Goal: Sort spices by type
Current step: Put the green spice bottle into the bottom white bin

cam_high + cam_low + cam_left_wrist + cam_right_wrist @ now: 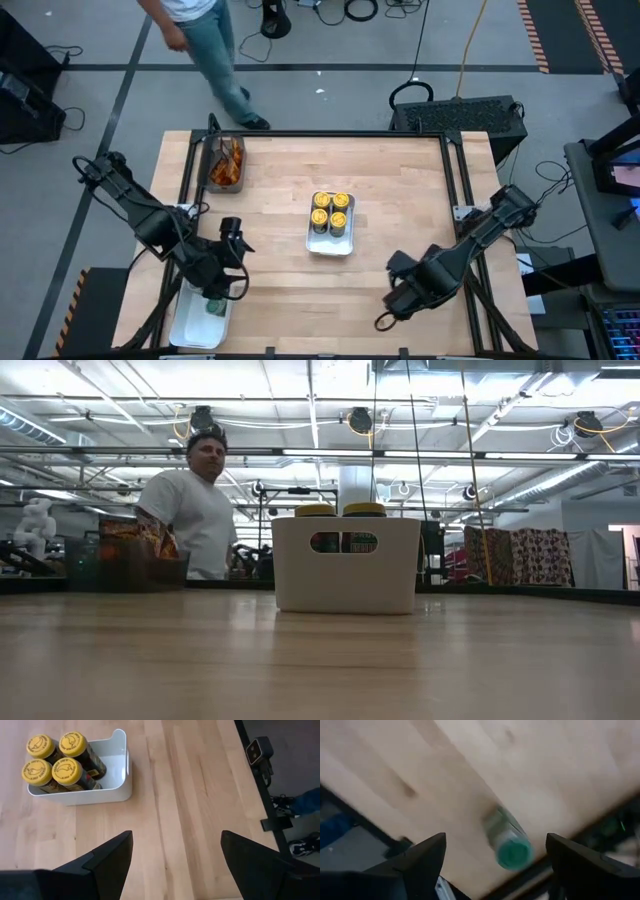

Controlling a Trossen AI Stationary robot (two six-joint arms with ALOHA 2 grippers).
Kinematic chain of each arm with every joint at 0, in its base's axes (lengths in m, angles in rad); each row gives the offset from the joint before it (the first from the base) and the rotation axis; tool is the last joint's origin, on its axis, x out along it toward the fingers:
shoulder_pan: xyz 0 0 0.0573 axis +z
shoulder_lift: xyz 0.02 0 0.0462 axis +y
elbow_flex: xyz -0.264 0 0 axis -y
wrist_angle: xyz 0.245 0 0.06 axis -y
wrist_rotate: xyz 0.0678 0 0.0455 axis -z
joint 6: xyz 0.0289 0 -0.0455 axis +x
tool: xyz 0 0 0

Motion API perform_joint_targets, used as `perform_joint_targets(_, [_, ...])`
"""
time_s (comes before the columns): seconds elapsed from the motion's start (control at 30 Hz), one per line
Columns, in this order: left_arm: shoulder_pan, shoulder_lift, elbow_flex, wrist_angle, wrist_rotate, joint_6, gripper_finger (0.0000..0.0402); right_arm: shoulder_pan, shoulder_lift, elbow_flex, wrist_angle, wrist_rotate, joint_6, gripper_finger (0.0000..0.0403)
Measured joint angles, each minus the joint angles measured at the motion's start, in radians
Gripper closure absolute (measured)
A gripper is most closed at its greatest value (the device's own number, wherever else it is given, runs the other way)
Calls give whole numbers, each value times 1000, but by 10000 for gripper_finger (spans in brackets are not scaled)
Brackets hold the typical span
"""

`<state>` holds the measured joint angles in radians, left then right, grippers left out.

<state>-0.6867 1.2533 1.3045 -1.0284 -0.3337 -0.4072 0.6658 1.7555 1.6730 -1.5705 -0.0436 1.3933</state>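
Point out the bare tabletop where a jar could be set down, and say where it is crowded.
Free: the wide wood between the white tray of yellow-lidded jars and the table's right edge, and the strip between that tray and the dark bin of packets. Crowded: the near left corner, where the left gripper hangs over a second white tray, and the near edge under the right gripper, where a green-lidded jar lies.
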Motion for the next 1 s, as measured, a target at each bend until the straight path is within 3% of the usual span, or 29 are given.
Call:
perform_joint_targets(0.17, [14,0,0,1,19,14,96,41,-118,-209,79,-93,153,59])
perform_joint_targets(0.27, [15,0,0,2,19,22,96,53,-187,-307,198,-84,211,57])
perform_joint_targets(0.4, [34,0,0,2,31,22,96,69,-226,-403,229,-87,263,57])
perform_joint_targets(0.67, [58,0,0,2,41,22,96,86,-233,-500,369,-94,288,57])
perform_joint_targets(1.0, [92,0,0,1,46,32,96,109,-231,-527,395,-89,324,57])
